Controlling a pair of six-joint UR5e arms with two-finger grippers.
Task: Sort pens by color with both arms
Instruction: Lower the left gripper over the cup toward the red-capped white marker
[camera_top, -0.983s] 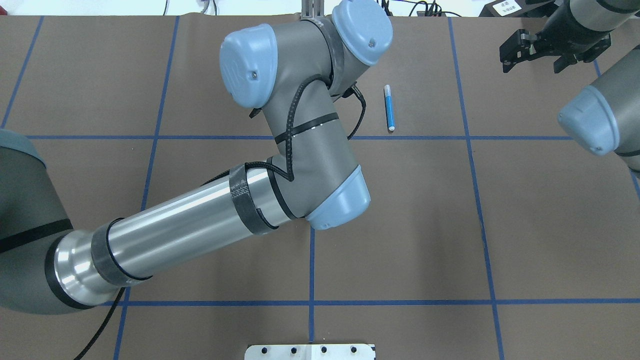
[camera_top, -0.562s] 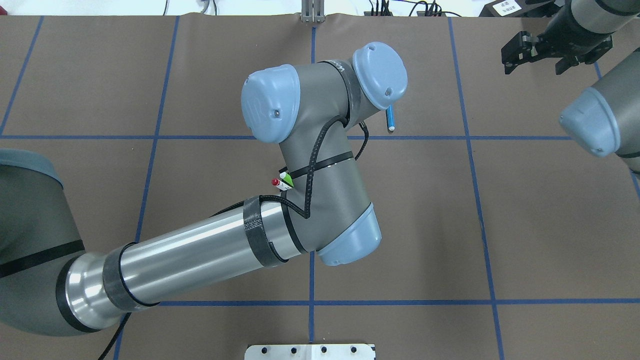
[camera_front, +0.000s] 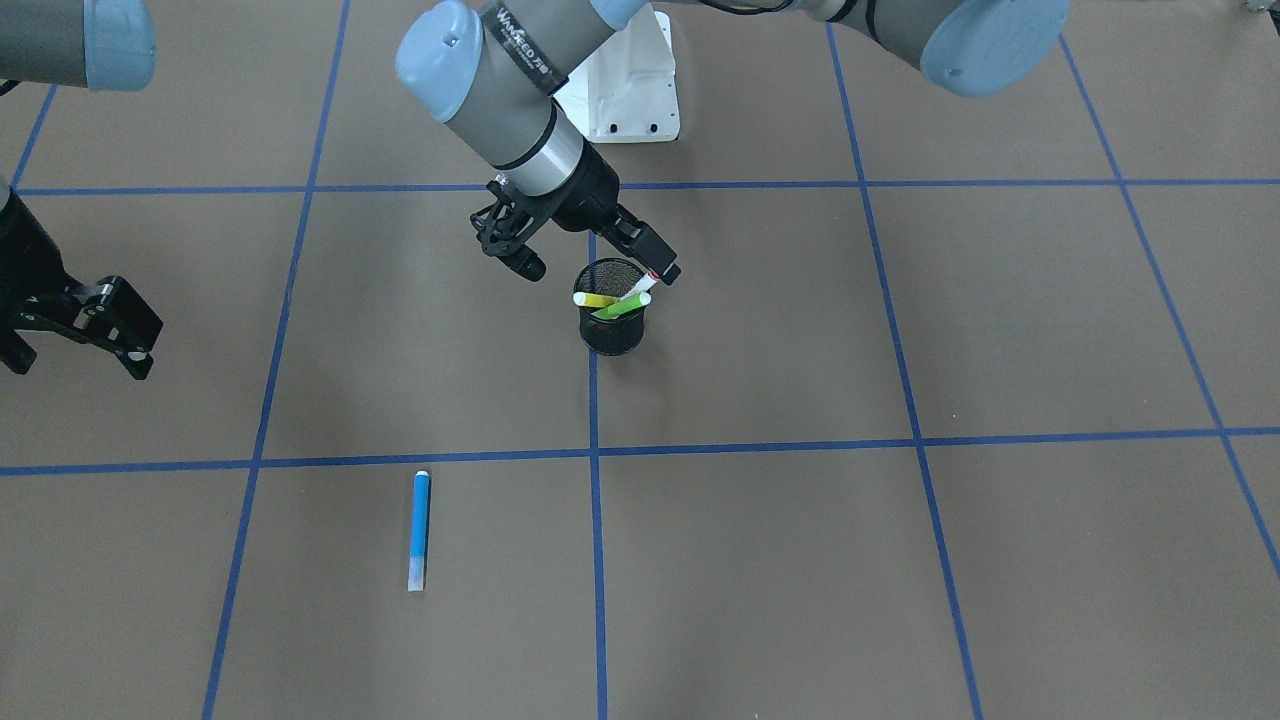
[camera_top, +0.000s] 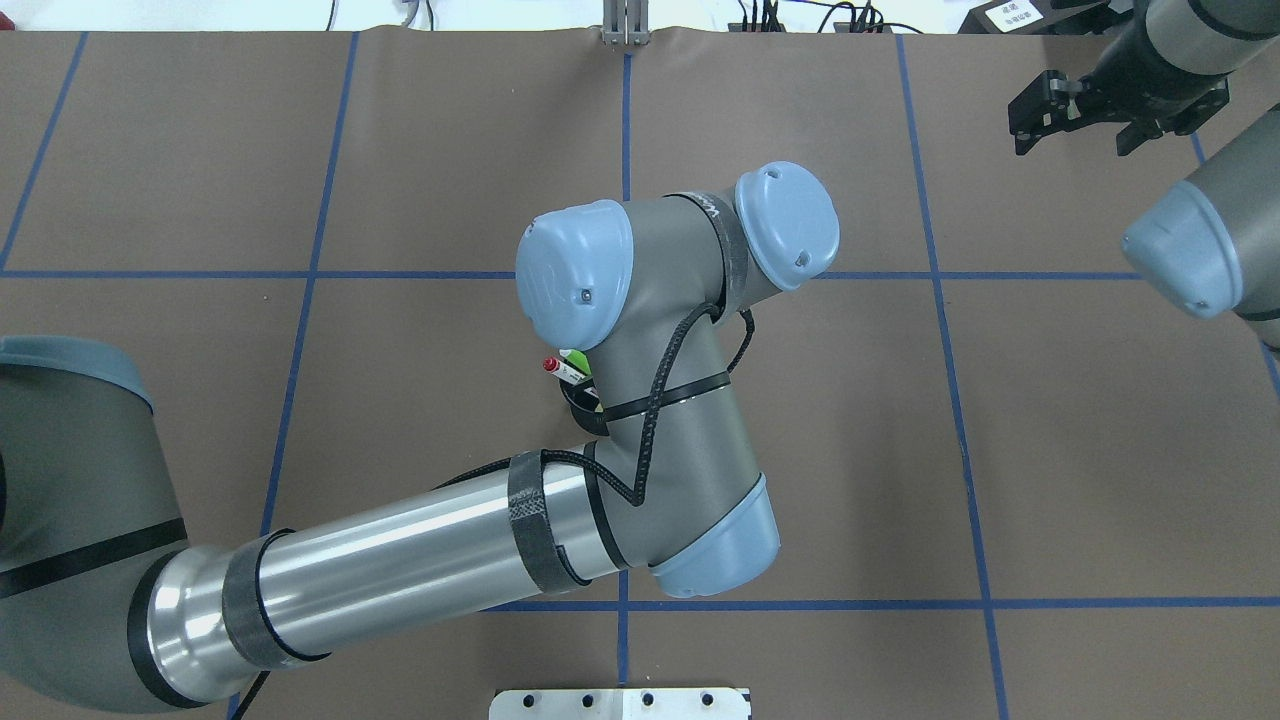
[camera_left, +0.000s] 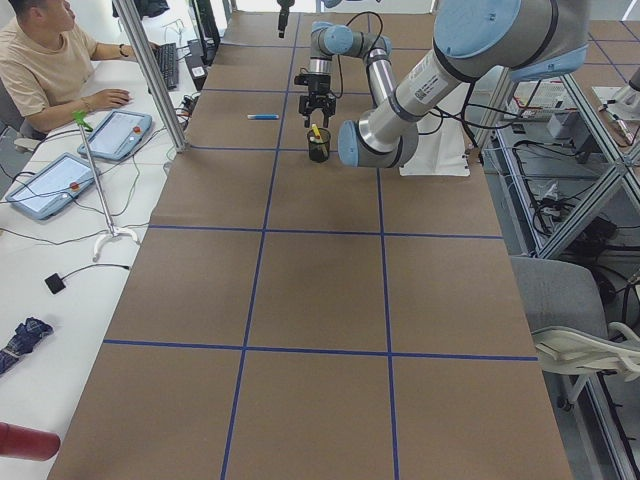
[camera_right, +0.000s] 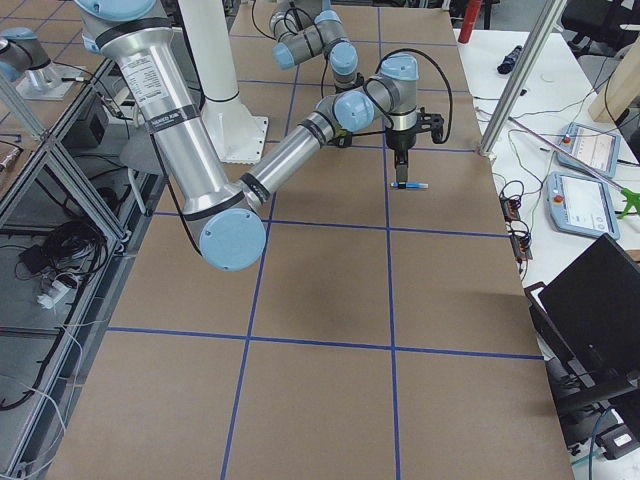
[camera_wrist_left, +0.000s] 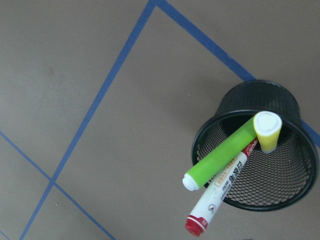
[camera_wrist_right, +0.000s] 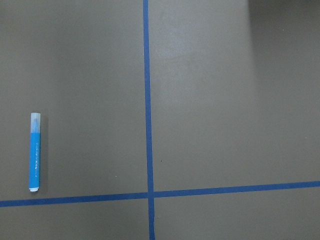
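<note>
Left arm (camera_top: 400, 560) has pulled its wrist back toward the base since a second ago, and in the overhead view I now lose the blue pen (camera_front: 420, 530) under it; the right gripper (camera_top: 1075, 135) barely shifted. From the front camera I see the left gripper (camera_front: 590, 258) hanging over the black mesh cup (camera_front: 612, 338) with its fingers spread wide and nothing between them. One fingertip is close to the red-capped marker (camera_wrist_left: 215, 200); I can't tell if they touch. That marker, the green highlighter (camera_wrist_left: 222, 160) and the yellow highlighter (camera_wrist_left: 267, 131) all lean inside the cup, which sits on a blue tape line (camera_front: 597, 520). The blue pen lies flat and alone on the brown mat (camera_front: 900, 580), well apart from the cup, in a square farther from the robot. The right gripper is spread too, holding nothing, off near the far edge.
</note>
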